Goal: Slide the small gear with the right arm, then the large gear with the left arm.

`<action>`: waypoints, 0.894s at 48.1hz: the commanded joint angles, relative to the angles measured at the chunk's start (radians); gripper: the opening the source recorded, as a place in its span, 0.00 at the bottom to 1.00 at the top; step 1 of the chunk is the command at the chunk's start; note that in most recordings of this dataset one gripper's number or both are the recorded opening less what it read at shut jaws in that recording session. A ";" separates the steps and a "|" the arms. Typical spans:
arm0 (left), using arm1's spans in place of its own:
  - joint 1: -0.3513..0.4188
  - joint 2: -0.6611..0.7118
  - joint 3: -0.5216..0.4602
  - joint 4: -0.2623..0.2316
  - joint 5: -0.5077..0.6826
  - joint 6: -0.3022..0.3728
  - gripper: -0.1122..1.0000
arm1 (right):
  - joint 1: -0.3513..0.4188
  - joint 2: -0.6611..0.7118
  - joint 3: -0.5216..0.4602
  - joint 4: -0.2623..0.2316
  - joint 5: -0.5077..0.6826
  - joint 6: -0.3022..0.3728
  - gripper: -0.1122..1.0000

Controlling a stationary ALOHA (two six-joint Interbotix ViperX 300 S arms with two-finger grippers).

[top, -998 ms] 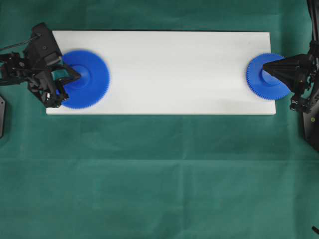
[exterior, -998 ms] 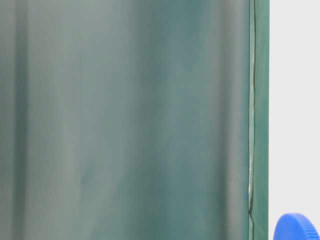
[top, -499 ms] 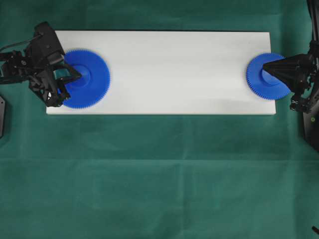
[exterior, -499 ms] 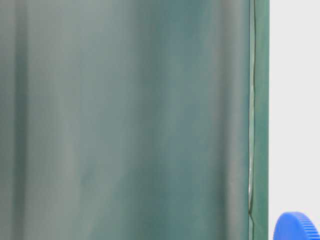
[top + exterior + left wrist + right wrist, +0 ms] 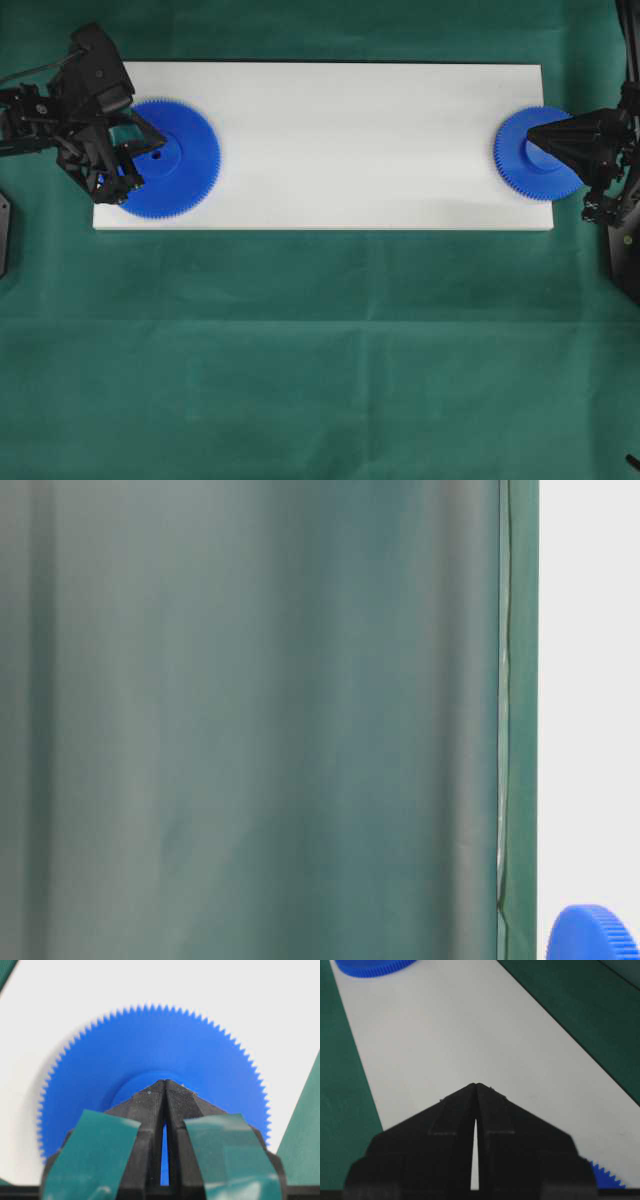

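Compared with a second earlier, the left arm's black pointed gripper with teal tape patches (image 5: 150, 140) is sitting a little higher along the white board in the overhead view, and the hub's centre hole on the larger bright blue flat plastic gear (image 5: 172, 158) is now showing beside its tip. The large gear itself is lying at the same left end of the long white rectangular board (image 5: 340, 140). The right arm's plain black pointed gripper (image 5: 532, 132) is staying unchanged over the smaller bright blue flat plastic gear (image 5: 535, 155), which is resting at the board's right end with its rim hanging past the board's edge.

The left gripper's fingers are pressed together at their tips with only a thin slit behind them, and the right gripper's are part open, both holding nothing; in the left wrist view the fingers (image 5: 150, 1110) are pointing at the large gear's raised hub (image 5: 150, 1060).

The board is lying on a surface covered with dark green cloth (image 5: 320, 350). At table level a green drape (image 5: 250, 720) is hanging behind.

The right gripper is hiding the small gear's hub, and the table-level view is cutting a blue gear (image 5: 595, 935) to a sliver; which gear it is cannot be told.
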 commanded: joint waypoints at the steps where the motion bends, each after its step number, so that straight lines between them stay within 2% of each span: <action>1: -0.006 -0.029 -0.029 0.000 -0.003 0.000 0.10 | 0.002 0.003 -0.014 0.002 -0.009 -0.002 0.55; 15: -0.041 -0.063 -0.049 0.000 -0.029 0.002 0.10 | 0.002 0.003 -0.014 0.002 -0.009 0.000 0.55; 43: -0.057 -0.061 -0.043 0.000 -0.052 0.002 0.10 | 0.002 0.003 -0.014 0.003 -0.009 0.000 0.55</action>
